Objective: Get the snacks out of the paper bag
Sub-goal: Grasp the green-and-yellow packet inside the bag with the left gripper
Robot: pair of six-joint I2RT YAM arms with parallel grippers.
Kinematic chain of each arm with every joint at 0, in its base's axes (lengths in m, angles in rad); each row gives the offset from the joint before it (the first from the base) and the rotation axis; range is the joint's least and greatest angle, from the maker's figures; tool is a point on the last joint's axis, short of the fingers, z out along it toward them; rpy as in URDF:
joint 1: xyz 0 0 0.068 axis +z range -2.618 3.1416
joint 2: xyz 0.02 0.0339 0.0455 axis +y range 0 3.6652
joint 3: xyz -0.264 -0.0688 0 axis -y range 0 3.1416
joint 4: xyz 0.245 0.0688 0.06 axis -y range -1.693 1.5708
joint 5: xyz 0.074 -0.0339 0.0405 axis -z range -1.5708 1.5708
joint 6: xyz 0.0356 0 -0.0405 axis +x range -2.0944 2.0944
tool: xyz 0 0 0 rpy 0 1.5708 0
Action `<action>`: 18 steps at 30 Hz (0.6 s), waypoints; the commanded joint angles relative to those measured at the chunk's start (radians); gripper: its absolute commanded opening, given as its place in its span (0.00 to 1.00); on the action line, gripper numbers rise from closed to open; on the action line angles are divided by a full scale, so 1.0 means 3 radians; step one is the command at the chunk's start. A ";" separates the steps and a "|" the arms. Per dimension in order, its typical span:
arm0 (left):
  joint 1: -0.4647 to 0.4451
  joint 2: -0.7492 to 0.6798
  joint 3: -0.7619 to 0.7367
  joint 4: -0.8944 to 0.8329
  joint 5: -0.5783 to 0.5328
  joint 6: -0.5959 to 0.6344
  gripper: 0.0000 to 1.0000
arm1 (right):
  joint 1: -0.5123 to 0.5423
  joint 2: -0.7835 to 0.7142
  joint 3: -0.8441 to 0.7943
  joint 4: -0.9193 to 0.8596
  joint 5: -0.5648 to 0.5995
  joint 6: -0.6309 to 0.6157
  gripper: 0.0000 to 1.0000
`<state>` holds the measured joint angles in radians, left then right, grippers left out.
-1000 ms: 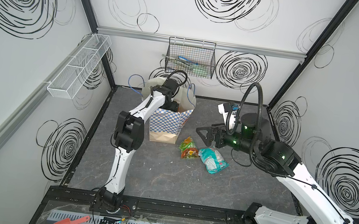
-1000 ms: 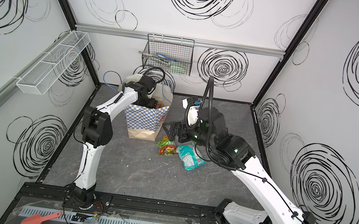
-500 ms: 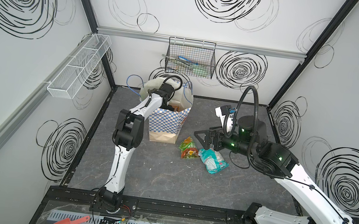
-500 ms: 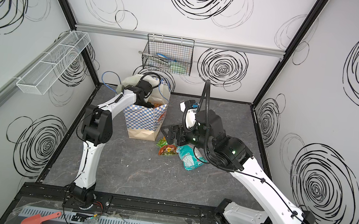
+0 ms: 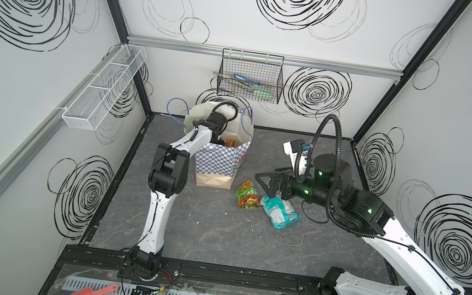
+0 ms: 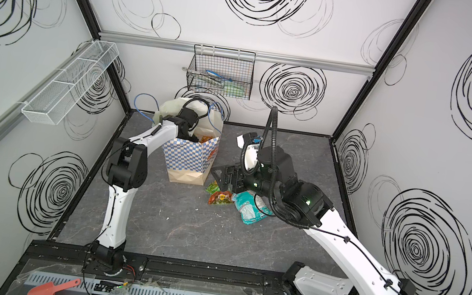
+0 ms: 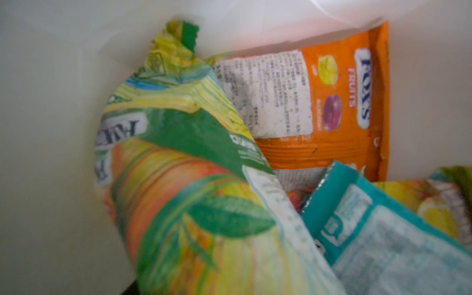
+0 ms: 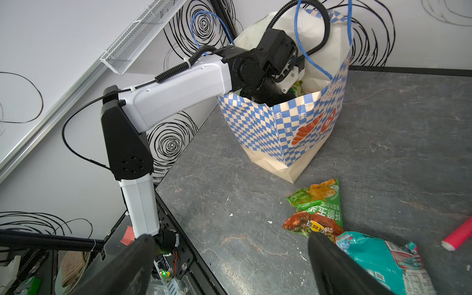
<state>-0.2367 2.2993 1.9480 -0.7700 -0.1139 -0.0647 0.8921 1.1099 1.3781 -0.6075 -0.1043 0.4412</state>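
Left claw (image 8: pixel 267 94) now deeper inside paper bag (image 8: pixel 265 135)

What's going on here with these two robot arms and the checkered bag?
They're unpacking the paper bag. The left claw is inside it, among a green-and-yellow packet, an orange packet and a teal packet; whether it grips one is hidden. Two more, a green-and-orange packet and a second teal packet, lie on the table beside the bag, with the right claw open near them.
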 commanded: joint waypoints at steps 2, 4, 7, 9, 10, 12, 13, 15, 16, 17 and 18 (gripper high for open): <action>0.0005 0.0189 -0.0200 -0.0225 0.0296 0.0001 0.43 | 0.0023 -0.0088 -0.0035 0.0102 0.0046 0.0012 0.97; 0.0002 0.0136 -0.0199 -0.0215 0.0317 -0.0003 0.33 | 0.0033 -0.0102 -0.0033 0.0102 0.0050 0.0017 0.97; 0.0007 0.0056 -0.0181 -0.0219 0.0340 -0.0012 0.17 | 0.0031 -0.0120 -0.0048 0.0114 0.0069 0.0017 0.97; 0.0008 -0.0005 -0.0156 -0.0220 0.0359 -0.0014 0.08 | 0.0038 -0.0134 -0.0055 0.0118 0.0081 0.0022 0.97; 0.0007 -0.0038 -0.0149 -0.0216 0.0371 -0.0019 0.05 | 0.0037 -0.0141 -0.0062 0.0128 0.0082 0.0026 0.97; 0.0012 -0.0108 -0.0133 -0.0205 0.0388 -0.0031 0.00 | 0.0037 -0.0151 -0.0065 0.0138 0.0085 0.0033 0.97; 0.0012 -0.0133 -0.0118 -0.0210 0.0392 -0.0039 0.00 | 0.0040 -0.0154 -0.0063 0.0138 0.0087 0.0033 0.97; 0.0012 -0.0199 -0.0080 -0.0215 0.0400 -0.0054 0.00 | 0.0039 -0.0160 -0.0069 0.0143 0.0087 0.0043 0.97; 0.0012 -0.0225 -0.0067 -0.0215 0.0405 -0.0059 0.00 | 0.0041 -0.0163 -0.0069 0.0143 0.0087 0.0046 0.97; 0.0012 -0.0261 -0.0059 -0.0215 0.0410 -0.0068 0.00 | 0.0043 -0.0165 -0.0069 0.0146 0.0092 0.0043 0.97; 0.0014 -0.0302 -0.0046 -0.0211 0.0408 -0.0073 0.00 | 0.0040 -0.0170 -0.0073 0.0149 0.0092 0.0047 0.97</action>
<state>-0.2260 2.2623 1.9392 -0.7696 -0.0776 -0.0708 0.8978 1.0790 1.3655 -0.5907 -0.0887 0.4454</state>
